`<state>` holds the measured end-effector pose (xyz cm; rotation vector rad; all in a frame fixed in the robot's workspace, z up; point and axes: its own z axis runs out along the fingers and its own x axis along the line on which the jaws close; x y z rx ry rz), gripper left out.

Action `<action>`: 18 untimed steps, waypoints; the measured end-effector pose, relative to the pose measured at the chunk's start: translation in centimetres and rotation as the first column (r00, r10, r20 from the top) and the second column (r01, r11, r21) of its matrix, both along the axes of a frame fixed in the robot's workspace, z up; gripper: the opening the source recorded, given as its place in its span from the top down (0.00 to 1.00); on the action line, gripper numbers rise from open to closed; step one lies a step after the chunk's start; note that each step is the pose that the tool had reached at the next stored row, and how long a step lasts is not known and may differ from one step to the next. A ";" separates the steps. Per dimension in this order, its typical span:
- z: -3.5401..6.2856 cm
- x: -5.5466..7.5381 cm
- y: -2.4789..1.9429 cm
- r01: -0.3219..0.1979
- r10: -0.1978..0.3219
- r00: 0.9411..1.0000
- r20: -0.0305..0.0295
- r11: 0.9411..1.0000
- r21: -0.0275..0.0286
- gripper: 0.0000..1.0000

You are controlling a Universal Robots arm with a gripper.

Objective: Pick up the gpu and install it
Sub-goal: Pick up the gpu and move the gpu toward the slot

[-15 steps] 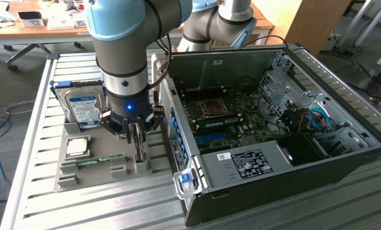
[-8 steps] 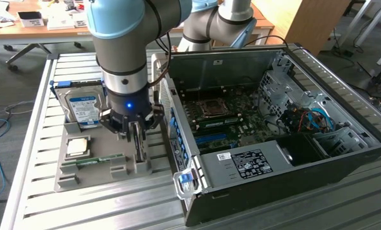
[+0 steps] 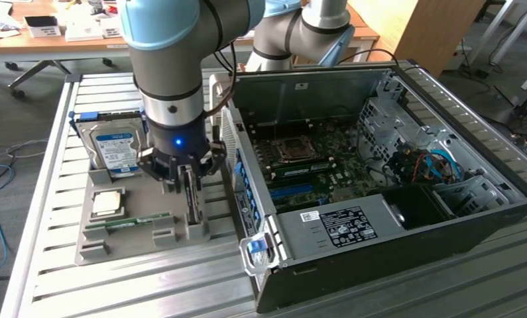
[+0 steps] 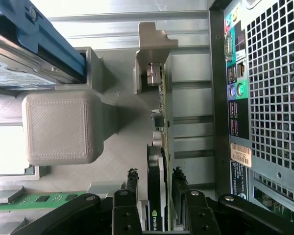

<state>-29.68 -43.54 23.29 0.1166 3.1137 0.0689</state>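
The gpu (image 3: 193, 202) stands on its edge in a slot of the grey holder tray (image 3: 130, 240), next to the open computer case (image 3: 475, 165). In the wrist view the gpu (image 4: 165, 112) is edge-on, with its green board and black cooler running between my fingers (image 4: 132, 180). My gripper (image 3: 189, 177) points straight down over the card, one finger on each side. It is open: the gripper (image 4: 155, 185) has one finger close against the board side, and a narrow gap shows on the cooler side.
On the same tray sit a hard drive (image 3: 115, 149) with a blue-white label, a CPU (image 3: 109, 202) and a thin RAM stick (image 3: 126, 222). The case's motherboard (image 3: 316, 165) lies exposed. The case's rear panel (image 4: 269, 73) is close beside the card. A slatted metal table (image 3: 157, 285) carries everything.
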 end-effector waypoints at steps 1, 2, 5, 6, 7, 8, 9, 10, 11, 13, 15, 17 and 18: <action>0.00 0.0 0.06 0.000 0.000 1.000 0.000 1.000 0.000 0.58; 0.00 0.0 0.10 0.000 0.000 1.000 0.000 1.000 0.000 0.58; 0.00 0.0 0.21 0.000 0.000 1.000 0.000 1.000 0.000 0.58; -0.01 0.0 0.23 0.000 0.000 1.000 0.000 1.000 0.000 0.58; 0.00 0.0 0.27 0.000 0.000 1.000 0.000 1.000 0.000 0.58; 0.01 0.0 0.31 0.000 0.000 1.000 0.000 1.000 0.000 0.58; 0.00 0.0 0.33 0.000 0.000 1.000 0.000 1.000 0.000 0.58; 0.00 0.0 0.33 0.000 0.000 1.000 0.000 1.000 0.000 0.58; 0.00 0.0 0.33 0.000 0.000 1.000 0.000 1.000 0.000 0.58; 0.00 0.1 0.35 0.000 0.000 1.000 0.000 1.000 0.000 0.58; 0.00 0.1 0.34 0.000 0.000 1.000 0.000 1.000 0.000 0.58; 0.00 0.1 0.33 0.000 0.000 1.000 0.000 1.000 0.000 0.58; 0.00 0.1 0.31 0.000 0.000 1.000 0.000 1.000 0.000 0.58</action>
